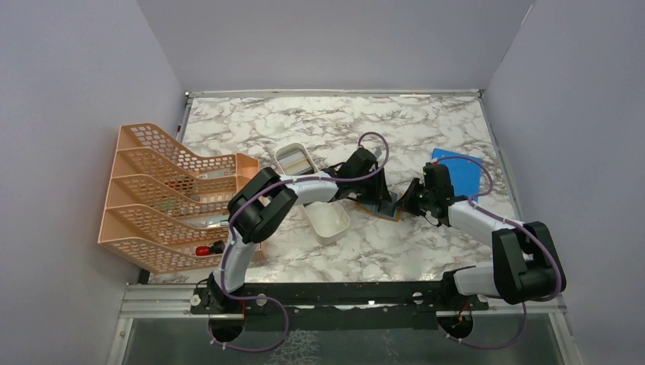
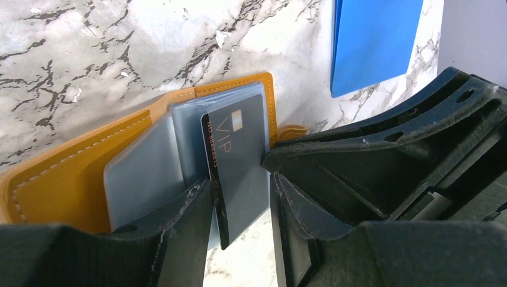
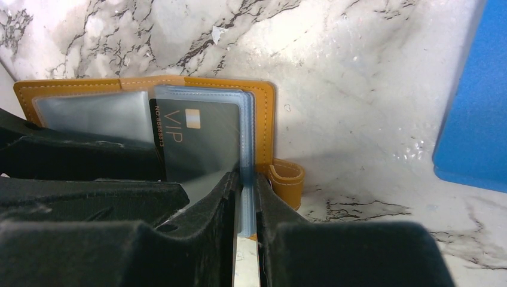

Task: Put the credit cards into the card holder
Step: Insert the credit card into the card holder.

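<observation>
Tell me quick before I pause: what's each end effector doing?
Left end effector: part open at the black credit card.
Right end effector: closed on the card holder, by its clear pockets.

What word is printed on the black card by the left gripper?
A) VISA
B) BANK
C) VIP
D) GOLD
C: the black card, by the left gripper in the open card holder, shows the letters VIP.
</observation>
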Robot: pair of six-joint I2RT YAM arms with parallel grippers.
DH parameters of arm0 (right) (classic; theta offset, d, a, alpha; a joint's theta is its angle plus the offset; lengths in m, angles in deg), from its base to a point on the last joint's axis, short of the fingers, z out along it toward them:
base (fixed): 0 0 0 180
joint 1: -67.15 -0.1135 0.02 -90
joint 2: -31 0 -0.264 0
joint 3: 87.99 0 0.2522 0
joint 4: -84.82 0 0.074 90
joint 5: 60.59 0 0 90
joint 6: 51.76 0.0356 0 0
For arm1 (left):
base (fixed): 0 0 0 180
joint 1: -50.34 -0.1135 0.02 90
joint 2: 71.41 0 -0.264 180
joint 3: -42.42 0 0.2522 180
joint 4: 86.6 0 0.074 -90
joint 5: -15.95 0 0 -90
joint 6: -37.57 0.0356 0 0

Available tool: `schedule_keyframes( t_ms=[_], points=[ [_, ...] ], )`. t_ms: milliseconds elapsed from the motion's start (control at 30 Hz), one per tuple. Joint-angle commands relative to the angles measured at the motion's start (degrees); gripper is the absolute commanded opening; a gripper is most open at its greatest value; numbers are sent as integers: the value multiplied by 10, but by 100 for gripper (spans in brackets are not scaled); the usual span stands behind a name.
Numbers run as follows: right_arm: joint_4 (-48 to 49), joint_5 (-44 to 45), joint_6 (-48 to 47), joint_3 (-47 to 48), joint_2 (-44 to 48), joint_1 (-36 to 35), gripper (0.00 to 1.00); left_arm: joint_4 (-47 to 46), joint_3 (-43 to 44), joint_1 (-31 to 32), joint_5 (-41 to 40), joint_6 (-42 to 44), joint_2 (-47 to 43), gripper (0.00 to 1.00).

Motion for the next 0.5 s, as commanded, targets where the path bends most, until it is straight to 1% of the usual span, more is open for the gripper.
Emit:
schedule_keyframes(
  t_ms=[0,167,333,467],
  points=[
    [-9,3,1,-7,0,-1,20,-5,18,9,0,-2,13,42],
    [-14,12,-4,-10,2,-1,20,27,24,4,-20,23,-5,42],
    [-25,29,-11,-9,13,-1,20,72,52,-4,-31,55,-22,42],
    [-30,32,-16,-3,23,-1,21,86,52,-9,-41,62,-23,42]
  ],
)
